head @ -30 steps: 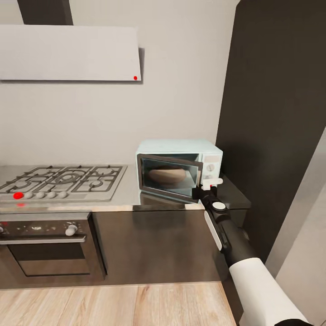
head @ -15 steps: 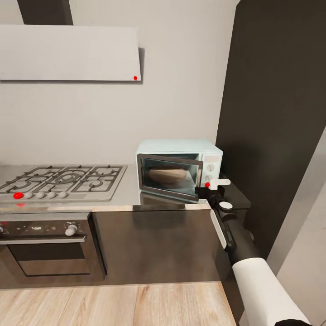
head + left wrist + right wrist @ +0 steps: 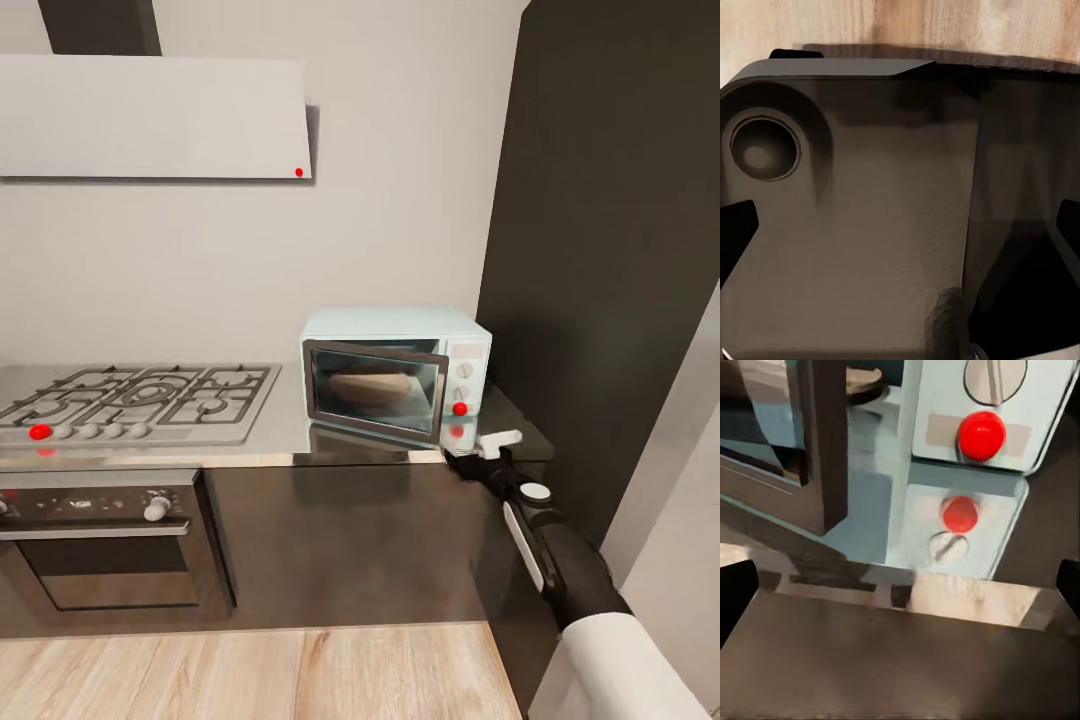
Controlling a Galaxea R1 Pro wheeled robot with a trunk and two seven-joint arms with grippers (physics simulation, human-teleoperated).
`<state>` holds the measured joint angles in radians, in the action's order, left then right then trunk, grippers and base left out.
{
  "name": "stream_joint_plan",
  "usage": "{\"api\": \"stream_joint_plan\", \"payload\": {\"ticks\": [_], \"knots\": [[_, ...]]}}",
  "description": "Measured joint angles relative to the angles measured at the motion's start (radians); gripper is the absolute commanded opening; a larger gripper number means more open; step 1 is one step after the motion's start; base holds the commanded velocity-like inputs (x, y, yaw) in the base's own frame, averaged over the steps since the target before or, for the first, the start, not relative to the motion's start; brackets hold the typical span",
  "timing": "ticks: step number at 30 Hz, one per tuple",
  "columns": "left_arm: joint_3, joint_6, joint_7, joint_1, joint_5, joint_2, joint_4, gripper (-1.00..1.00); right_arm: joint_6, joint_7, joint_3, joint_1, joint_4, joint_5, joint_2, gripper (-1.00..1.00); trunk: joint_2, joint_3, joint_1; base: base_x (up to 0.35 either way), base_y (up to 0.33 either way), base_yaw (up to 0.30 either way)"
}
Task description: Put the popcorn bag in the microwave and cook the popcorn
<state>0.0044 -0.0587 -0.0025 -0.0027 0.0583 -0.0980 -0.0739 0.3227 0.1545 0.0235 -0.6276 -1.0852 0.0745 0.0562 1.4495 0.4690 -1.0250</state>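
Observation:
The pale mint-blue microwave [image 3: 395,330] stands on the glossy grey countertop [image 3: 290,440] by the dark tall cabinet. Its dark glass door [image 3: 375,390] looks slightly ajar at the right edge. A tan rounded shape, the popcorn bag [image 3: 368,385], shows dimly behind the glass. A red button [image 3: 460,408] glows on the white side panel, close up in the right wrist view [image 3: 981,435]. My right gripper [image 3: 483,448] hangs open just below and in front of that panel, at the counter's front edge, touching nothing [image 3: 901,581]. My left gripper [image 3: 900,225] is open and empty over the robot's dark body.
A steel gas hob [image 3: 140,400] lies left of the microwave, with a dark built-in oven [image 3: 100,540] under it and a flat white hood [image 3: 150,118] above. A tall dark cabinet [image 3: 610,250] closes the right side. Wooden floor [image 3: 250,675] runs along the cabinet fronts.
My right gripper has drawn back from the microwave's side panel, moving down and to the right. The red button it covered now shows in full.

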Motion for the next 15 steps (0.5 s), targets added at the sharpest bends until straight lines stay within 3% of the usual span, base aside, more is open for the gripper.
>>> {"api": "stream_joint_plan", "payload": {"ticks": [3, 5, 8, 15], "knots": [[0.0, 0.0, 0.001, 0.0, 0.0, 0.0, 0.0, 1.0, 0.002, -0.014, -0.009, 0.004, 0.0, -0.006, 0.036, 1.0, 0.0, 0.0, 0.0, 0.0, 0.0, 0.0], [0.0, 0.0, 0.001, 0.0, 0.0, 0.0, 0.0, 1.0, 0.001, -0.037, -0.049, 0.005, -0.011, -0.008, 0.043, 1.0, 0.0, 0.0, 0.0, 0.0, 0.0, 0.0], [0.0, 0.0, 0.001, 0.0, 0.0, 0.0, 0.0, 1.0, -0.002, -0.053, -0.101, 0.005, -0.017, -0.009, 0.042, 1.0, 0.0, 0.0, 0.0, 0.0, 0.0, 0.0], [0.0, 0.0, 0.005, 0.0, 0.0, 0.001, 0.0, 1.0, -0.002, -0.056, -0.114, 0.005, -0.055, -0.013, 0.032, 1.0, 0.0, 0.0, 0.0, 0.0, 0.0, 0.0]]}}
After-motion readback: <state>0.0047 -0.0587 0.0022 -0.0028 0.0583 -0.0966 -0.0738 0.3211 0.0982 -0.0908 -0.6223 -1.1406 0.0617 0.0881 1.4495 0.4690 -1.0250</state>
